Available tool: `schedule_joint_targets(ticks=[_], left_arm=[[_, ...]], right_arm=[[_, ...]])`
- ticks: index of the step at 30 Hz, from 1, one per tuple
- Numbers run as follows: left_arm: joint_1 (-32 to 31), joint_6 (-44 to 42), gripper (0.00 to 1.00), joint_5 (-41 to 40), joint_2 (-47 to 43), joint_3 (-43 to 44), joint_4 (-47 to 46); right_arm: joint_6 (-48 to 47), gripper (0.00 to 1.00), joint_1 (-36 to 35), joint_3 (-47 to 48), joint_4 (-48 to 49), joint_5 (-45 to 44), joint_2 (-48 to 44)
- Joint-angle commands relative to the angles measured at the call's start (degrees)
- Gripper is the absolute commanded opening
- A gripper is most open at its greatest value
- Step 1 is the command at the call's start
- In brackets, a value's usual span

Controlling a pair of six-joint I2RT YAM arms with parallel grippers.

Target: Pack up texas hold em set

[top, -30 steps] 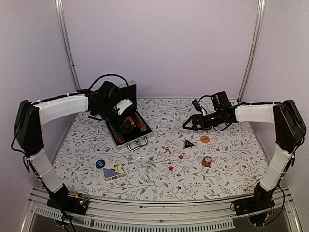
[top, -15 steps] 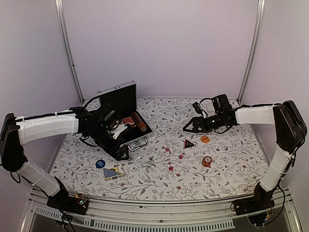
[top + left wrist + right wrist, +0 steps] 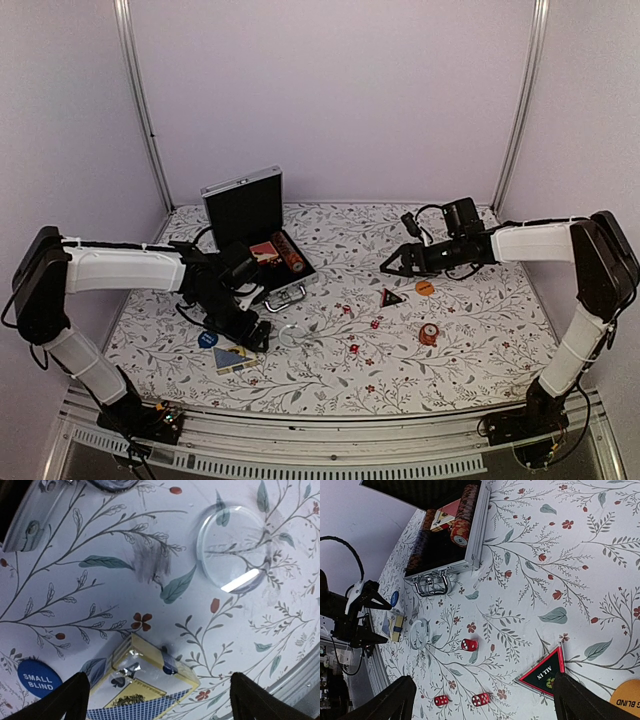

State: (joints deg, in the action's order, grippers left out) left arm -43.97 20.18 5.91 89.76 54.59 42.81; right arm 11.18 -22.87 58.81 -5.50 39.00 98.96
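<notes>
- Now, landmark: the small silver aluminium briefcase (image 3: 285,293) stands open, lid up.
- The boxed blue-and-cream card deck (image 3: 142,695) lies flat on the floral table (image 3: 450,370), on the near side of the case and apart from it, beside a round blue "small blind" token (image 3: 39,678).
- I see the left gripper (image 3: 159,676) hanging just above the deck, jaws spread wide and holding nothing. The deck sits between the fingers, slightly nearer than their tips.
- The deck's long axis looks roughly left-to-right. The wrist view crops the box, so I cannot check it against the finger line.
- The left arm is much nearer. The right gripper (image 3: 392,263), right of the case, is wide and empty.
</notes>
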Motion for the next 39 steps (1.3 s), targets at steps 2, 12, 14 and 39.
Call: schedule_joint_targets(ticks=[2,12,14,39], left_arm=[[0.7,1.8,1.00,-0.1,1.3,-2.0,-4.6],[0.2,6.2,1.00,4.3,-1.7,-6.2,-5.3],[-0.4,7.8,1.00,4.8,-2.8,-7.9,-5.8],[-13.5,13.7,0.81,-5.7,1.7,-7.7,0.6]], right_arm=[[0.0,0.99,-0.3,-1.2,1.4,0.6,-3.3],[0.5,0.99,-0.3,-2.3,2.0,0.9,-3.9],[0.7,0.99,-0.4,-2.4,2.2,0.9,-4.0],[2.0,0.99,-1.8,-2.8,3.6,1.2,-2.9]])
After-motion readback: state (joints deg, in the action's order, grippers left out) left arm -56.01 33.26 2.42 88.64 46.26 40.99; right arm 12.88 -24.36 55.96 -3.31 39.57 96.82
